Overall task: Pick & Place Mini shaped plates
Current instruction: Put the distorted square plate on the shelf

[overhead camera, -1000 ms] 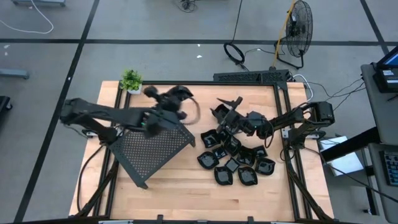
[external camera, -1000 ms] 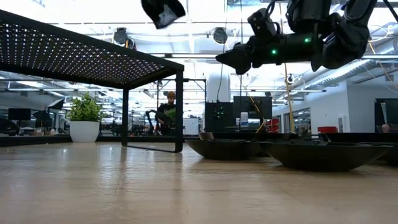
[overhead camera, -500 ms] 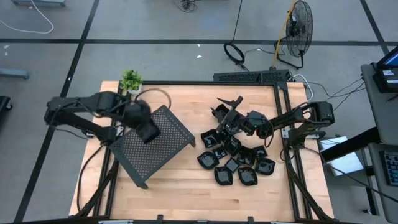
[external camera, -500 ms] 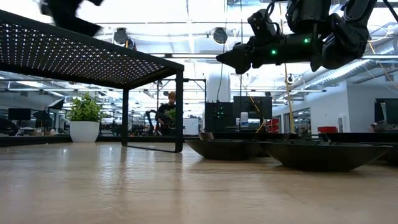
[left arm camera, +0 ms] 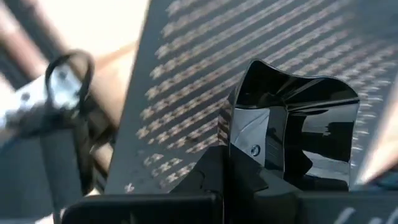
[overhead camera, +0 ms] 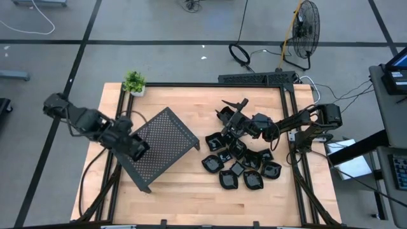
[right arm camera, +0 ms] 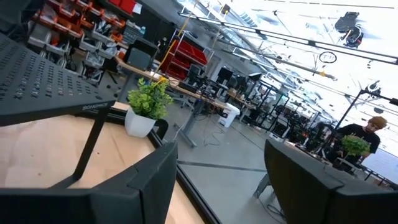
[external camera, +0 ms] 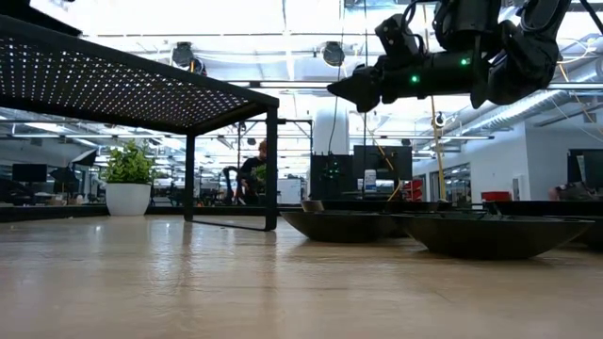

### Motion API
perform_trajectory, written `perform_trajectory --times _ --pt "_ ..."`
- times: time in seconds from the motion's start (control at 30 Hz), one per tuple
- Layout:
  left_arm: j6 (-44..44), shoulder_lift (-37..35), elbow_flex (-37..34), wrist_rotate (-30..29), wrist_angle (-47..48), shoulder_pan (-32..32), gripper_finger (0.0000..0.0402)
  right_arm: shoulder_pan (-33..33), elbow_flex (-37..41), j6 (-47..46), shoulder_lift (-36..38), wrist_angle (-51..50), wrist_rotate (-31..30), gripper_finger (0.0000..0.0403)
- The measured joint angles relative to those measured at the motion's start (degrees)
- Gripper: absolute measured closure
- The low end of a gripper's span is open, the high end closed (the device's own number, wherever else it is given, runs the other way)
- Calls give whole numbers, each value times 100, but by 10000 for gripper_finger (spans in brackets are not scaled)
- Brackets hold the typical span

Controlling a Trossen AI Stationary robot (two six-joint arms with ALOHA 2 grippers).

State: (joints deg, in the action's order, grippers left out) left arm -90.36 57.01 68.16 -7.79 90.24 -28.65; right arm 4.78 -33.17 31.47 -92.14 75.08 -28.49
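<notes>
The left pincer (overhead camera: 137, 147) hangs over the left-hand edge of the perforated tray (overhead camera: 164, 143), which stands raised on legs above the wooden surface (overhead camera: 191, 197). From the left wrist view, its fingers are clamped on one glossy black plate (left arm camera: 292, 137), gripped at the plate's lower edge and held tilted so that its shiny hollow faces the camera, with the tray's dotted top behind it. In the high view that plate is a dark shape at the end of the arm.

The other mini plates (overhead camera: 238, 166) lie in a loose cluster on the right half of the surface, some touching or overlapping one another, well apart from the tray. In the low view, two of them (external camera: 344, 224) sit flat on the wood beside the tray's nearest leg.

The right pincer (overhead camera: 232, 117) hovers above the far side of that cluster, clear of the surface, its two fingers (right arm camera: 143, 180) spread apart with nothing between them. It points across the surface towards a small potted plant (overhead camera: 133, 83) at the far left corner.

A person (external camera: 252, 169) appears in the room behind, probably seated, though the tray's leg partly covers them.
</notes>
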Motion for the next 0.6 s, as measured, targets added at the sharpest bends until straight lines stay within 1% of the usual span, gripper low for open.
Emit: perform_trajectory --times 0.2,0.33,0.47,0.6 --pt "-531 -2 -633 -72 -29 -348 398 0 0 -84 0 15 14 176" --pt "-699 -4 -915 72 -23 -417 393 0 0 -84 0 14 15 176" --pt "-779 -4 -1005 260 -26 -417 364 0 0 -85 0 14 17 176" --pt "-782 -6 -1005 278 -23 -417 319 0 0 -85 0 12 20 176"
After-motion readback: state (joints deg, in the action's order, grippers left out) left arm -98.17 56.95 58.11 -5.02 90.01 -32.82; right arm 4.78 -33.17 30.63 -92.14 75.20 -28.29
